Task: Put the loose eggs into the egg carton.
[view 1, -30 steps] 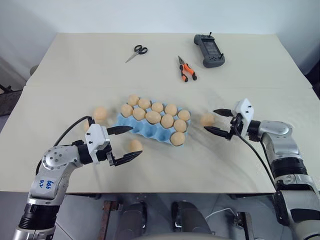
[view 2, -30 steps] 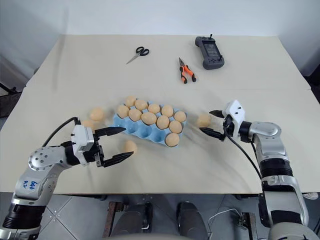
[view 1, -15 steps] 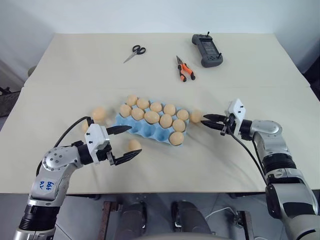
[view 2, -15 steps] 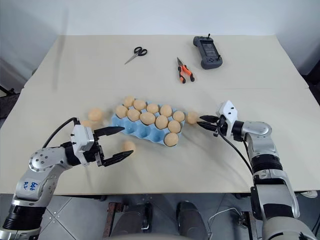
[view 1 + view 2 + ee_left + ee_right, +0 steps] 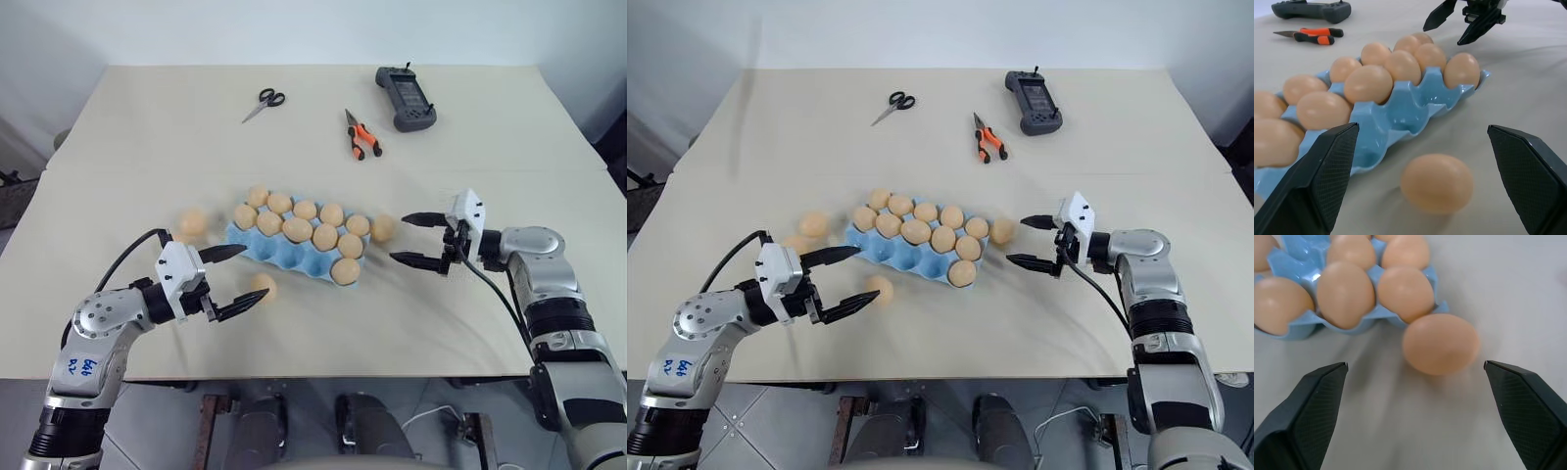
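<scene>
- The right pincer (image 5: 413, 239), wide and empty, is just right of a smooth tan oval egg (image 5: 382, 228) beside the light blue moulded egg carton (image 5: 286, 251).
- The left pincer (image 5: 236, 279) is wide, another loose egg (image 5: 262, 285) on the table beyond and below its fingertips.

egg carton (image 5: 294, 250) mid-table, loose eggs (image 5: 382, 228) around it, scissors (image 5: 261, 103) behind

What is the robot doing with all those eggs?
It is putting loose eggs into the blue egg carton, which is already mostly full. Its right end effector is open beside an egg lying against the carton's end. Its left end effector is open above and short of another egg on the table. Neither egg is picked up yet.
</scene>
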### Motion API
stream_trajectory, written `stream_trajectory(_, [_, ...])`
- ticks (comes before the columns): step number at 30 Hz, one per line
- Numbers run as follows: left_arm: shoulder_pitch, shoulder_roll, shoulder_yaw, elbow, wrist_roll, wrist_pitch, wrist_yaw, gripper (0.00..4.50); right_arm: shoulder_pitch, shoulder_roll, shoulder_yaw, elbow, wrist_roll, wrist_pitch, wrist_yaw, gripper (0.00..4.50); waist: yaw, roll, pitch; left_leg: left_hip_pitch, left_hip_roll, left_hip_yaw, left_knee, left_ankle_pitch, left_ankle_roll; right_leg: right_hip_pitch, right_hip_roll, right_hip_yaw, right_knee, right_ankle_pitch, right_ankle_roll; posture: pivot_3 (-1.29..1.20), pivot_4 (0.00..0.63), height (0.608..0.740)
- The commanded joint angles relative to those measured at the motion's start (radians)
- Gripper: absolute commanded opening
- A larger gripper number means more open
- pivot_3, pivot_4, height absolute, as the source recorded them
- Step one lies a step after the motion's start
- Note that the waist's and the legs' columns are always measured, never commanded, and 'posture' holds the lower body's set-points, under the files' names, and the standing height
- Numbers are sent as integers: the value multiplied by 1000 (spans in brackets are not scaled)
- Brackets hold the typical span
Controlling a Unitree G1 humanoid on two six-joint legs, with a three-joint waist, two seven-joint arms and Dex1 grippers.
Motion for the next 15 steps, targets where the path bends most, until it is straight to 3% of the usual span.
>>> stream_trajectory(1, [-6,3,17,-40,-15,4,5,4500,-57,35,15,71,-29,-76,-22,4470,-1,0,0,0,0,0,0,0,0,0,0,0,0,0,0,0,150,740])
stream_trajectory(8, [-13,6,13,-31,-16,3,-10,4500,-141,111,28,223,-59,-141,-37,4470,5,0,0,0,0,0,0,0,0,0,0,0,0,0,0,0,150,740])
stream_trajectory(11, [-11,6,13,-27,-13,0,-16,4500,-158,121,22,250,-66,-163,-41,3843,5,0,0,0,0,0,0,0,0,0,0,0,0,0,0,0,150,740])
stream_trajectory(15, [4,8,14,-29,-13,-14,-34,4500,-160,104,12,242,-61,-158,-23,2423,5,0,0,0,0,0,0,0,-1,0,0,-1,0,0,0,0,150,740])
